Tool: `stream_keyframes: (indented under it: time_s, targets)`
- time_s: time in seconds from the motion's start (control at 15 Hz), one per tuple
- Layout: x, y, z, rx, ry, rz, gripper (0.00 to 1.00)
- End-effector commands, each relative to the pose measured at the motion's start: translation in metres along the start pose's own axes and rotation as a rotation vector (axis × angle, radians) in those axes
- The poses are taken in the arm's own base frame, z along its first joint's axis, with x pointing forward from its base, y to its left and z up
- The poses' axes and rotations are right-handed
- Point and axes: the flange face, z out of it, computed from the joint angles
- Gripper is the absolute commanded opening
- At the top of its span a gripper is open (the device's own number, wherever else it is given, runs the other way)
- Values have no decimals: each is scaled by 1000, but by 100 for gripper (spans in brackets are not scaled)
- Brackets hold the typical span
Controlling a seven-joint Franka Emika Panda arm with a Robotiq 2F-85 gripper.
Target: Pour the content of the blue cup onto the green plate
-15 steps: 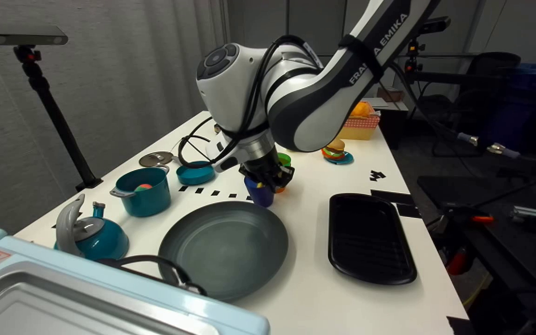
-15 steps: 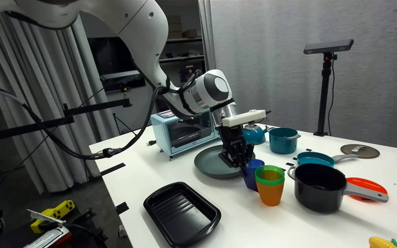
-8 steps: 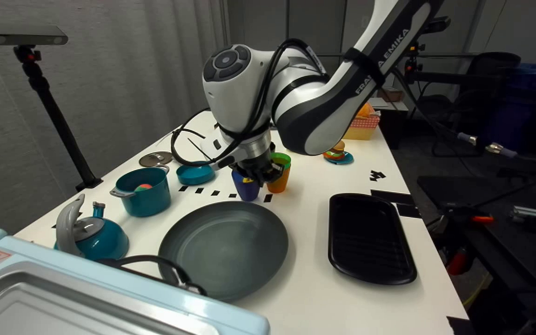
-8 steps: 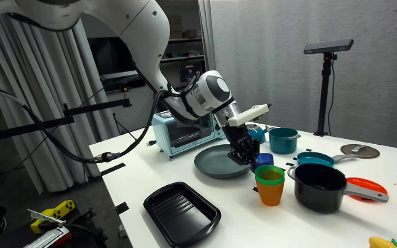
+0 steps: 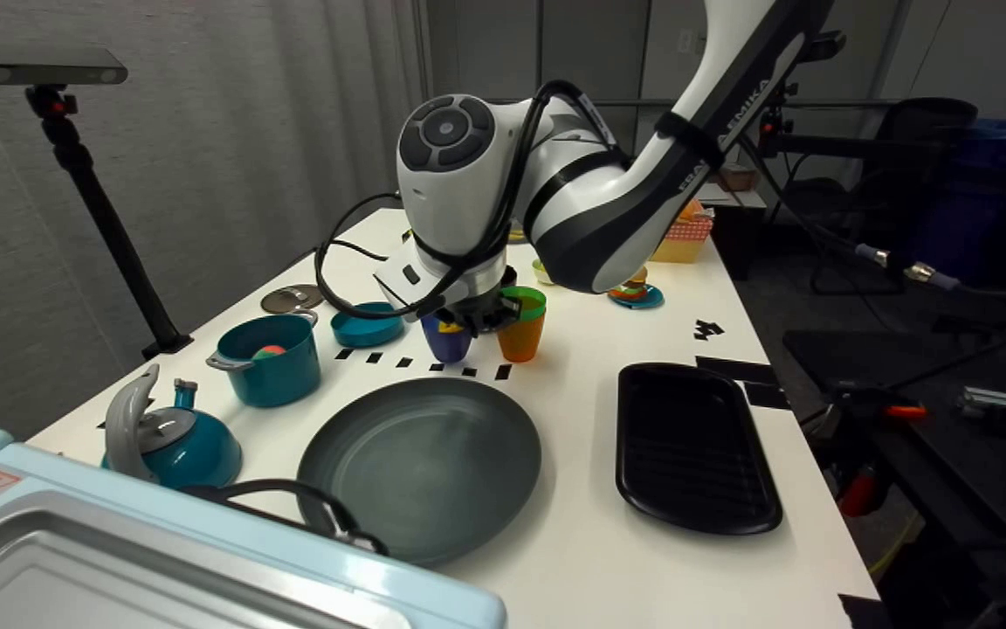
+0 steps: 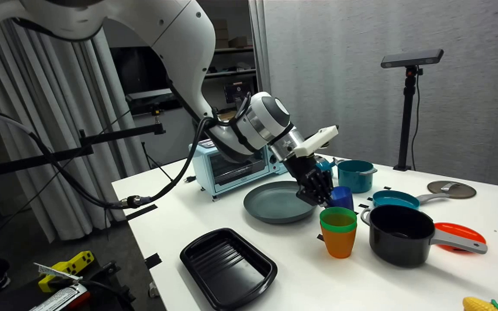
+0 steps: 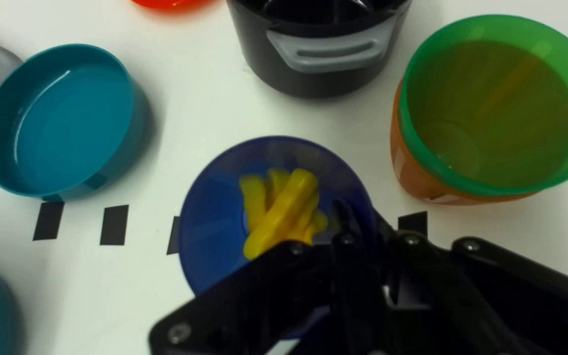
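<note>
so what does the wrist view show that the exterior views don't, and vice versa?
Wrist only: how the separate yellow pieces lie heaped in the blue cup; in an exterior view they merge into one patch.
Exterior only: the green plate, black rectangular tray, teal kettle and light-blue toaster oven.
Both: the blue cup in the jaws, the teal frying pan, and the green cup nested in an orange cup.

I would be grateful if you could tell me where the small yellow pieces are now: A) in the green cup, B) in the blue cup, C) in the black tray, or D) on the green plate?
B, because the wrist view looks down into the blue cup and shows the small yellow pieces inside.
</note>
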Motion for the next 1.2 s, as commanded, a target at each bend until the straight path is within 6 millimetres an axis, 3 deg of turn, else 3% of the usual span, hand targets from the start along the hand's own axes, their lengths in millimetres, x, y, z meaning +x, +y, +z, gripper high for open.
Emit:
stream_keyframes:
  time_s: [0.0,1.13]
  targets:
    - [-3,4,2,-78,-43,-38,2]
    - [-17,9,2,-307,-320,-79,2]
